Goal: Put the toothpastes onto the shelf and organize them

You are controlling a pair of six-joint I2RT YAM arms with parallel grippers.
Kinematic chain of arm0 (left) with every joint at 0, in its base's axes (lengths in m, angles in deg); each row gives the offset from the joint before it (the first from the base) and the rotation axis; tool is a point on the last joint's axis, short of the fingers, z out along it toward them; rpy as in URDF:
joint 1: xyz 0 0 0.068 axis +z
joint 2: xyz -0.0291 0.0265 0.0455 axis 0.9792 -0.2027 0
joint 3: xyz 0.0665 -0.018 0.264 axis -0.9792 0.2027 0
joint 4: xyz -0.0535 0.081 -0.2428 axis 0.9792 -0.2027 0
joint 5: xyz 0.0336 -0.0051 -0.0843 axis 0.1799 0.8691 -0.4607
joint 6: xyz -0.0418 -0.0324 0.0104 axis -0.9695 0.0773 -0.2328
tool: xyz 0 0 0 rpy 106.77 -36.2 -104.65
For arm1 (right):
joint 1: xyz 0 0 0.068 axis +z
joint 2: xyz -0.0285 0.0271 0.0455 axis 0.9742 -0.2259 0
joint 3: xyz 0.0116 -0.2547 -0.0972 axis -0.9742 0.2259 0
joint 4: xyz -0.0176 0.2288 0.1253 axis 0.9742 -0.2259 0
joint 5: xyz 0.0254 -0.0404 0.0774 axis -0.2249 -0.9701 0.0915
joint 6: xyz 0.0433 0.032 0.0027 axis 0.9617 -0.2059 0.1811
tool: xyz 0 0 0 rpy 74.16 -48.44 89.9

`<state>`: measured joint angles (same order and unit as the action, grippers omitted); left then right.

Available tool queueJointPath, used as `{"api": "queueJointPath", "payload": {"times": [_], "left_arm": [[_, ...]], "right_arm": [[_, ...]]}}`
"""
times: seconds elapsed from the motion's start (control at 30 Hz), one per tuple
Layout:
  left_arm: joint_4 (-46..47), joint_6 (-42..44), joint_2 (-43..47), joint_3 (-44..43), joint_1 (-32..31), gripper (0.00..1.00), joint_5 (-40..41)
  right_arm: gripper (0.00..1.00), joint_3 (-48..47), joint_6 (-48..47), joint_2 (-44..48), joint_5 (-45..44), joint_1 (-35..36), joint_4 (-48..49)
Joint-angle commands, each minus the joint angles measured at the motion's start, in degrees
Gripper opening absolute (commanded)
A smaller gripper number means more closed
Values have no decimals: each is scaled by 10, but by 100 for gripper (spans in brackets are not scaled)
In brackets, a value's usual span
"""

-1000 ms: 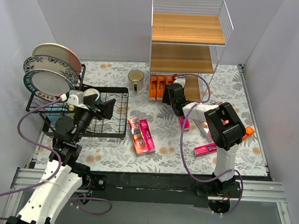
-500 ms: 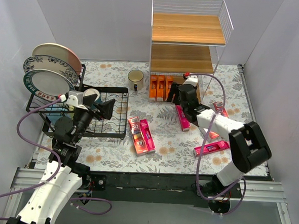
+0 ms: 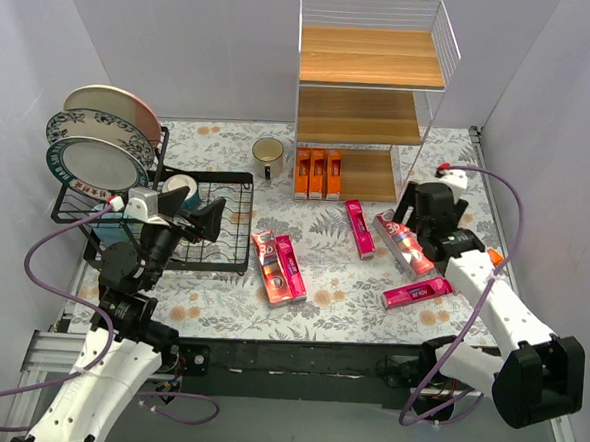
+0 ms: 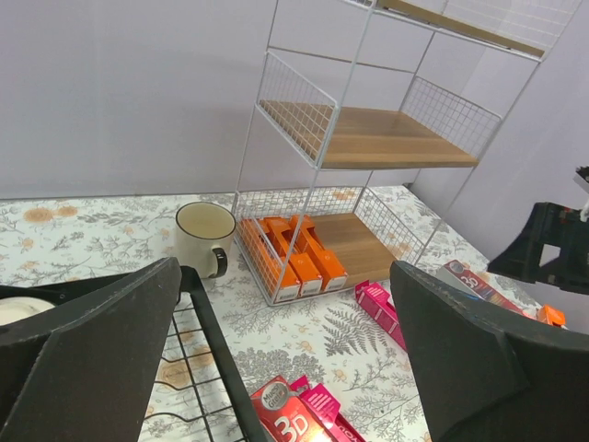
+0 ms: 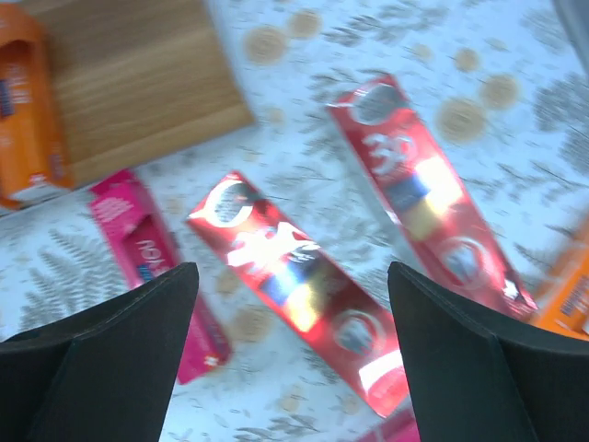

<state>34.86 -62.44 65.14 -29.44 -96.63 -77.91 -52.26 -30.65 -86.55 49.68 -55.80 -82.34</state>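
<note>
The shelf (image 3: pixel 375 56) stands at the back, and three orange toothpastes (image 3: pixel 317 174) sit side by side on its bottom board (image 4: pixel 354 241). They show in the left wrist view too, orange toothpastes (image 4: pixel 299 261). On the table lie a magenta carton (image 3: pixel 360 228), a red carton (image 3: pixel 408 243), another magenta one (image 3: pixel 418 292), a red and magenta pair (image 3: pixel 278 267) and an orange carton (image 3: pixel 490 257). My right gripper (image 3: pixel 417 214) hovers open over the red carton (image 5: pixel 299 285), nothing held. My left gripper (image 3: pixel 200 216) is open above the dish rack.
A black wire dish rack (image 3: pixel 230 222) holding plates (image 3: pixel 99 154) fills the left side. A mug (image 3: pixel 269 157) stands just left of the shelf. A second red carton (image 5: pixel 423 193) lies beside the one under my right gripper. Walls close in on both sides.
My right gripper has pulled out of the shelf's bottom tier, swung right and opened wide. It now hangs over the red carton. The left arm shifted only slightly.
</note>
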Motion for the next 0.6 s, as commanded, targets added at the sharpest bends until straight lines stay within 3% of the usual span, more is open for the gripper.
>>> {"api": "queueJointPath", "payload": {"times": [0.0,0.2,0.57], "left_arm": [[-6,16,15,2,-15,98,23],[-5,31,28,8,-46,98,47],[-4,51,36,13,-100,98,70]], "right_arm": [[92,15,18,38,-23,-77,-119],[86,56,26,42,4,-196,-139],[70,148,66,41,88,-333,-122]]}}
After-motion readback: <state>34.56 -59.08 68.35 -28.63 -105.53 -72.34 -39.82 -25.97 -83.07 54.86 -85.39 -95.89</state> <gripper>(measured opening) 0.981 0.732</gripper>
